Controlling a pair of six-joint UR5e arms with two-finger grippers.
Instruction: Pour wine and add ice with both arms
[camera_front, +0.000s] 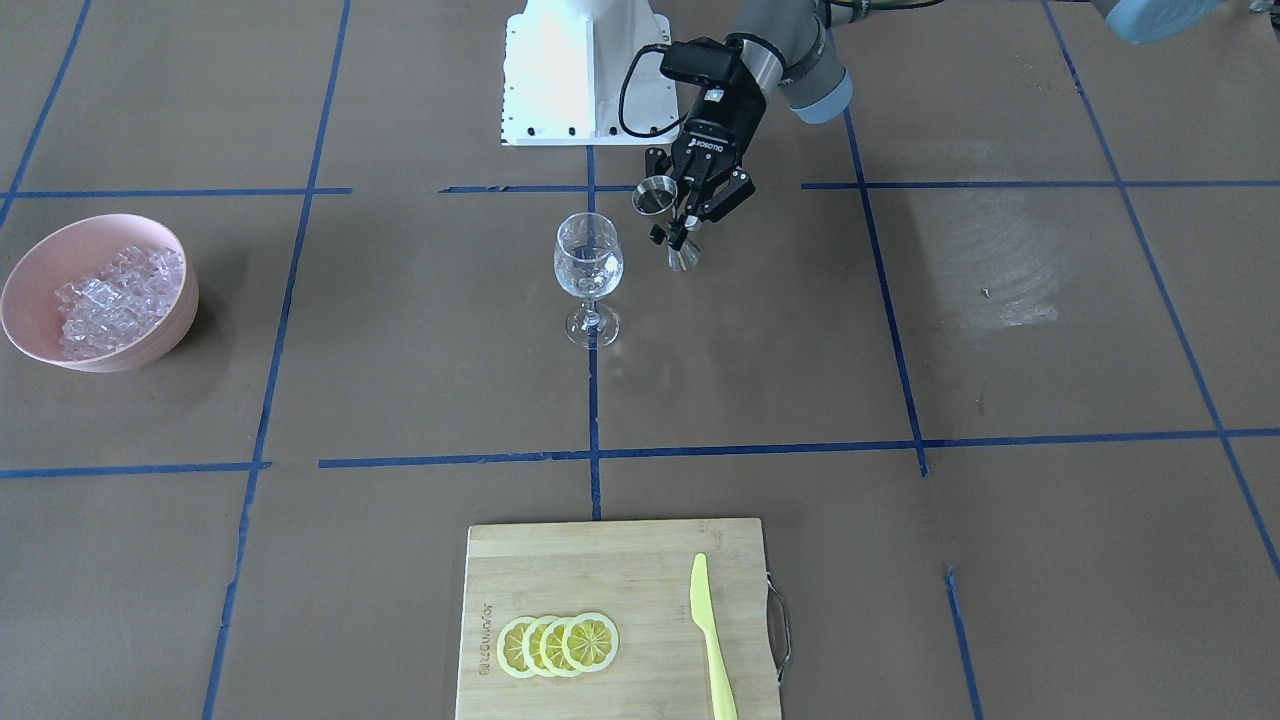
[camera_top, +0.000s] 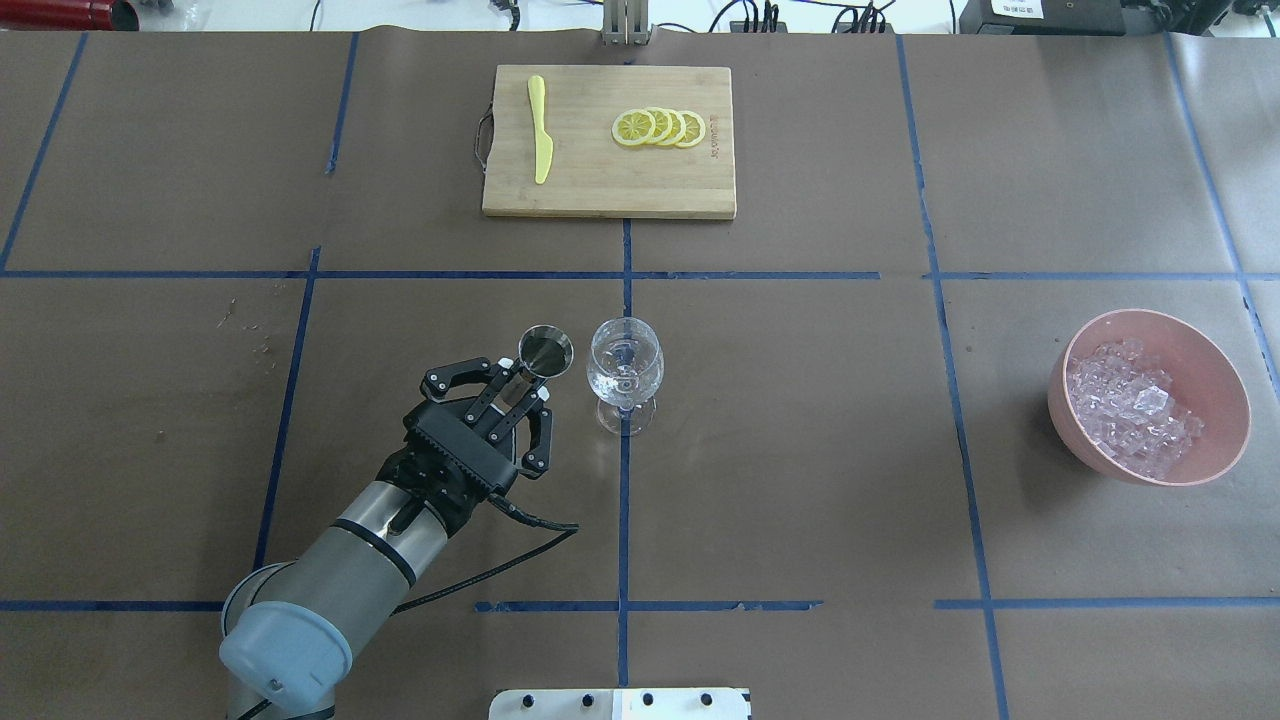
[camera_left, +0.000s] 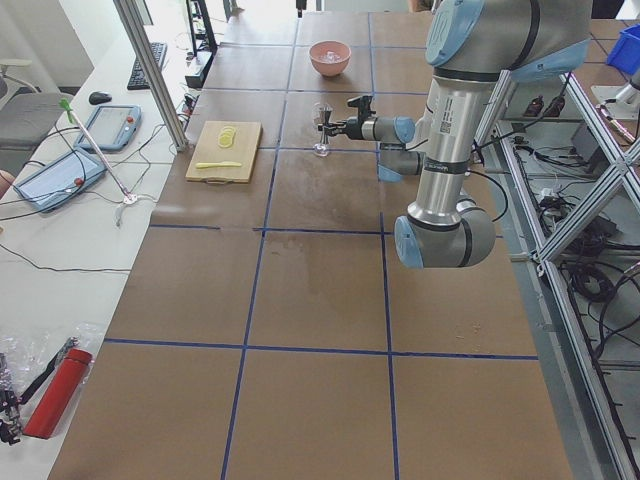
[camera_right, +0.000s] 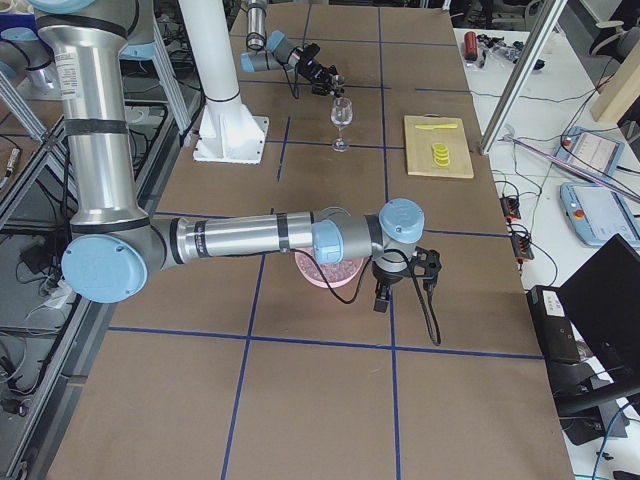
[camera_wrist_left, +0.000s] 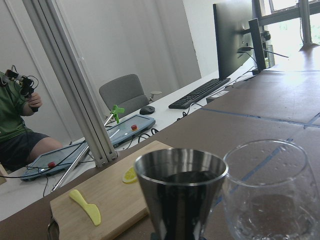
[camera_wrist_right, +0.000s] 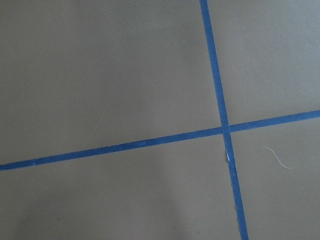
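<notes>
Jigger (camera_wrist_left: 181, 195), clenched in jaws of the left arm (camera_top: 378, 545), stands just beside wine glass (camera_wrist_left: 270, 195); jaws of the right arm (camera_right: 240, 238) show only in exterior right view, and they are wide open.

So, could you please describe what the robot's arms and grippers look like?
The left arm and right arm are silver-grey tubes with pale blue joint caps. The left gripper and right gripper are black, two-fingered, each trailing a black cable.

Overhead camera behind the robot and front camera opposite both look steeply down on the worktop (camera_top: 800, 450) and its wine glass (camera_top: 624, 370). End cameras view them lengthwise from afar. The left wrist camera sits close behind the jigger (camera_wrist_left: 180, 200). The right wrist camera faces bare worktop.
</notes>
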